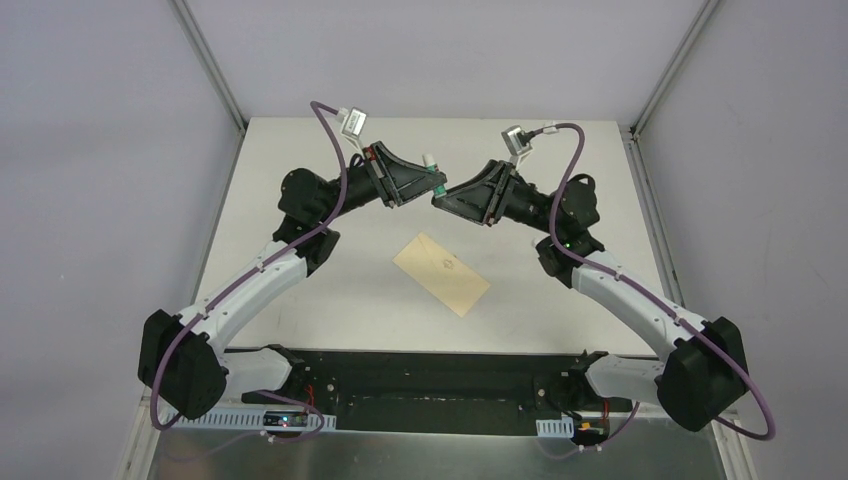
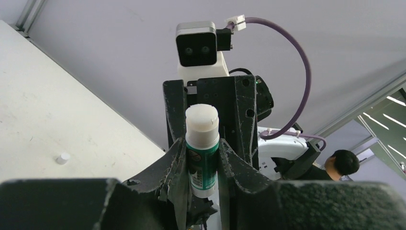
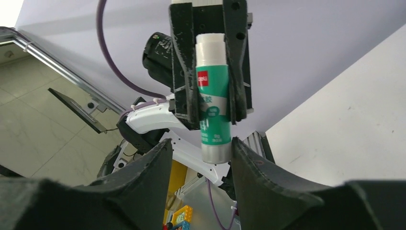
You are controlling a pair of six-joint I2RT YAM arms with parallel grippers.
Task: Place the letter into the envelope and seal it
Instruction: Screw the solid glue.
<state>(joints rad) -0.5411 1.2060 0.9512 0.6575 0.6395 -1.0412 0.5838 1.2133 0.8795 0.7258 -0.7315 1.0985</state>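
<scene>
The envelope [image 1: 441, 273], a flat tan rectangle, lies slantwise on the table between the arms. The letter does not show apart from it. Both arms are raised over the far half of the table, their grippers tip to tip. My left gripper [image 1: 431, 174] [image 2: 202, 149] is shut on a white-and-green glue stick [image 2: 202, 155] [image 3: 212, 103], gripped round its middle. My right gripper [image 1: 441, 198] [image 3: 201, 154] faces it, open. Its fingertips [image 3: 244, 158] flank the stick's near end, with a gap on the left side.
A small white cap-like piece [image 2: 62, 158] sits on the pale table top [image 1: 300, 160]. Metal frame posts [image 1: 215, 65] rise at the table's far corners, with grey walls behind. The black base plate [image 1: 430, 385] spans the near edge.
</scene>
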